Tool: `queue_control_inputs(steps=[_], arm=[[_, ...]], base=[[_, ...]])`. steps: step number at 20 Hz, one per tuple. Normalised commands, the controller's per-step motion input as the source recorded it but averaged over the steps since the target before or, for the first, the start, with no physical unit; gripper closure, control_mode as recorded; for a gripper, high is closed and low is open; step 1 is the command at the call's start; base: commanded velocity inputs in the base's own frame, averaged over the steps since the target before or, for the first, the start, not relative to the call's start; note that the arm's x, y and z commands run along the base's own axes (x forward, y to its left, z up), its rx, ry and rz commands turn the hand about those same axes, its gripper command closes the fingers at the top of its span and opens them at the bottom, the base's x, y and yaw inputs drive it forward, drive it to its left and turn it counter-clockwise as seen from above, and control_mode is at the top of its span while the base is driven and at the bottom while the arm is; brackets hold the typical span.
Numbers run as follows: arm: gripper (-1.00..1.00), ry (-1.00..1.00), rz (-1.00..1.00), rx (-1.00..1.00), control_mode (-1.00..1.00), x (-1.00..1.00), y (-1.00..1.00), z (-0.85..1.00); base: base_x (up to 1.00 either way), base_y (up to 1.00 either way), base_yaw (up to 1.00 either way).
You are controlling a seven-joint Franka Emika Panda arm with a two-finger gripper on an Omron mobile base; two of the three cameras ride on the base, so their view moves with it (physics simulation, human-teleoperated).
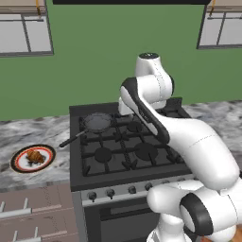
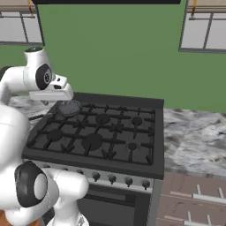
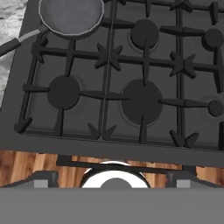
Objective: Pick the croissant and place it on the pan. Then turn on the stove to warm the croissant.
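Note:
The croissant (image 1: pixel 35 156), small and golden-brown, lies on a red-rimmed white plate (image 1: pixel 18 164) on the counter left of the stove (image 1: pixel 127 146). The pan (image 1: pixel 98 122), dark grey and empty, sits on the stove's back left burner, its thin black handle (image 1: pixel 71 139) pointing toward the plate. The pan (image 3: pixel 72 16) also lies at the top left of the hand view. My gripper (image 3: pixel 113 178) hangs high over the stove's front edge and looks straight down. It is open, with the fingertips (image 3: pixel 43 178) far apart and nothing between them. Well away from the pan (image 2: pixel 68 107) hovers the hand (image 2: pixel 50 93).
A row of dark knobs (image 1: pixel 110 192) runs along the silver front strip, and the knobs (image 2: pixel 111 178) show from the right side too. Marble counter (image 2: pixel 194 137) flanks the stove on both sides, with brown drawers (image 1: pixel 33 212) below. A green wall with windows stands behind.

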Motion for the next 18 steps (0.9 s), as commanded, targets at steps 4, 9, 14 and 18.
queue_control_inputs(steps=[4, 9, 14, 18], arm=[[-1.0, 0.0, 0.03, 0.0, -1.0, 0.0, 0.98, -0.11], [-1.0, 0.0, 0.07, -0.07, -1.0, 0.0, 1.0, 0.0], [-1.0, -0.01, 0.11, -0.15, -1.0, 0.0, 1.0, 0.0], [-1.0, 0.0, 0.1, -0.13, -1.0, 0.0, 1.0, 0.0]], base=[[0.0, 0.0, 0.0], [0.0, 0.0, 0.0], [0.0, 0.0, 0.0], [0.0, 0.0, 0.0]])
